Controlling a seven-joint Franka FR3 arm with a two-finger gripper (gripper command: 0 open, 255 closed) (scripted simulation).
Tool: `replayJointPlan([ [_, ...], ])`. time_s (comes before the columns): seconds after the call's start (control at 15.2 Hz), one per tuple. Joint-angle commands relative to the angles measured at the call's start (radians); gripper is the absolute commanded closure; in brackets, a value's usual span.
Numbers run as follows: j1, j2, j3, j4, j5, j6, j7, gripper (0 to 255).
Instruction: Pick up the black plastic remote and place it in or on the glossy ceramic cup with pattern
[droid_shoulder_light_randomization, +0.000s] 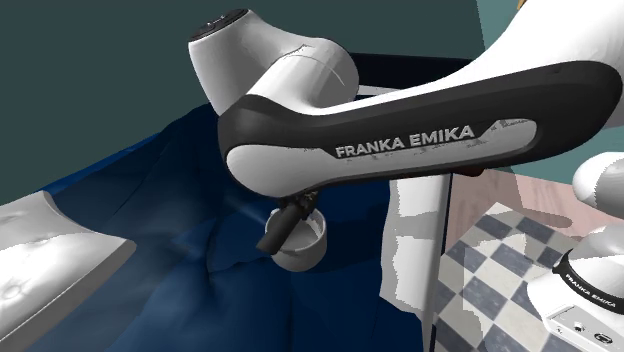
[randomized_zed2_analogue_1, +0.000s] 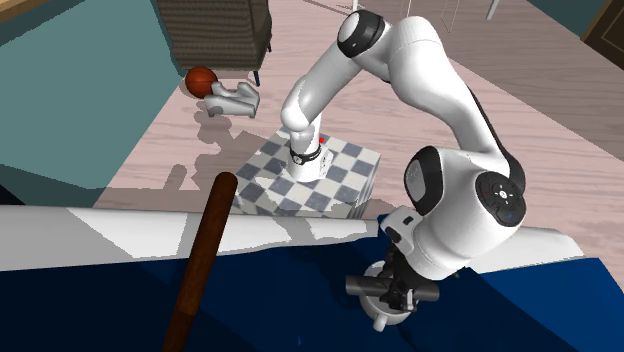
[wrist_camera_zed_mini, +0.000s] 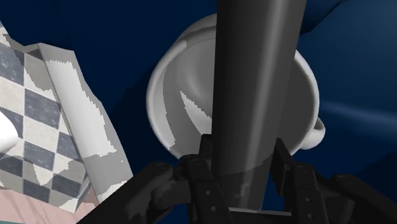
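My gripper (wrist_camera_zed_mini: 245, 159) is shut on a long dark remote (wrist_camera_zed_mini: 254, 76), clasped between both fingers (wrist_camera_zed_mini: 207, 156). Directly beneath it stands a white cup (wrist_camera_zed_mini: 167, 95) with a handle on one side, resting on the blue bedding. In the shoulder view the remote (droid_shoulder_light_randomization: 281, 228) hangs from under the arm, and its lower end sticks out past the rim of the cup (droid_shoulder_light_randomization: 305, 250). From the second exterior view the gripper (randomized_zed2_analogue_1: 392, 292) hovers right over the cup (randomized_zed2_analogue_1: 387, 322). The far end of the remote is out of sight in the wrist view.
Rumpled dark blue bedding (droid_shoulder_light_randomization: 150, 230) covers the surface, with a white edge (droid_shoulder_light_randomization: 405, 250) beside the checkered stand (randomized_zed2_analogue_1: 320, 185). A brown wooden post (randomized_zed2_analogue_1: 200, 265) rises in front of the second exterior view. A ball (randomized_zed2_analogue_1: 201, 80) and a cabinet (randomized_zed2_analogue_1: 215, 30) stand far off on the floor.
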Motion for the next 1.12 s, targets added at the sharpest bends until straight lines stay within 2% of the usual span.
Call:
replayJointPlan([
  [0.0, -0.004, -0.009, 0.009, -0.011, 0.009, 0.018, -0.002, 255],
  [0.46, -0.004, -0.009, 0.009, -0.011, 0.009, 0.018, -0.002, 255],
  [0.53, -0.004, -0.009, 0.009, -0.011, 0.009, 0.018, -0.002, 0],
  [0.86, -0.004, -0.009, 0.009, -0.011, 0.009, 0.018, -0.002, 0],
  [1.06, -0.017, 0.006, -0.003, 0.082, -0.012, -0.074, 0.015, 0],
])
